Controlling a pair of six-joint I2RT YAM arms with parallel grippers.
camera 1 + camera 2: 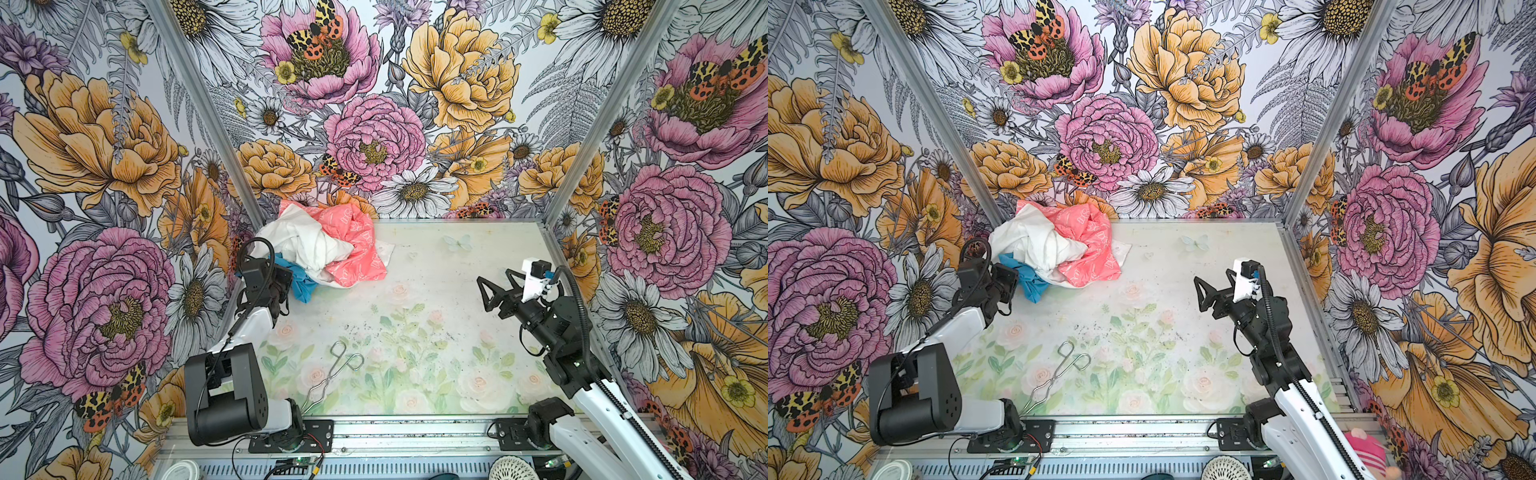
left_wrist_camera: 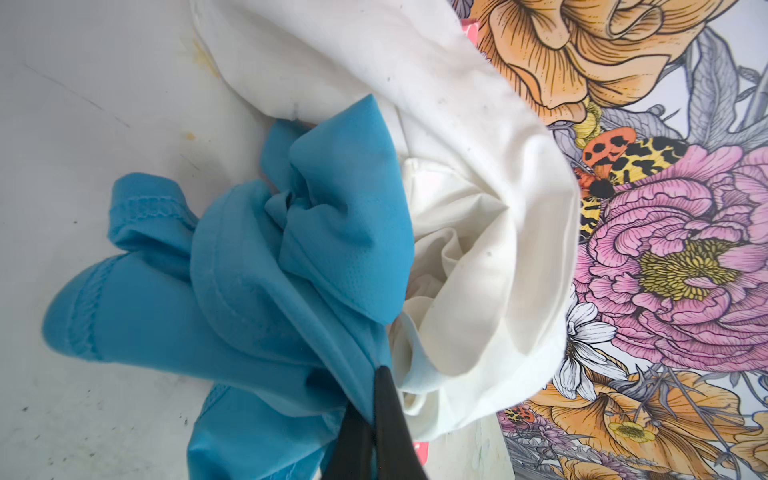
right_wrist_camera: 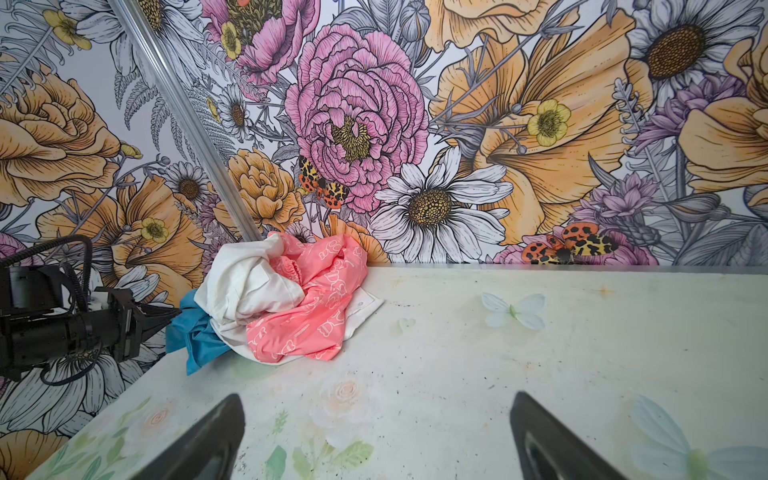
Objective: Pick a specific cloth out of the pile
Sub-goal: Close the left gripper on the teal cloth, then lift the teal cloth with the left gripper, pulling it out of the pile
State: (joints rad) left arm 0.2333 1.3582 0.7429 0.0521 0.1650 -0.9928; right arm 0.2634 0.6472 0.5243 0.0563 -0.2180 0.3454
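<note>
Now the left gripper is clenched on a fold of the small, plain turquoise-blue soft cloth. This cloth lies at the pile's edge on the side toward the left arm, partly tucked under the pile's large white cloth, with the coral-pink printed cloth beyond. The right gripper stands released, well apart from the pile. The grasp seems done. The next move probably calls for a slow pull away from the pile, so that the white cloth does not follow.

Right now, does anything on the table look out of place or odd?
Yes. Metal tongs lie on the table near its front left edge, apart from the pile of cloths; they seem unrelated to it. Dark specks, like dirt, are scattered over the table's middle.
</note>
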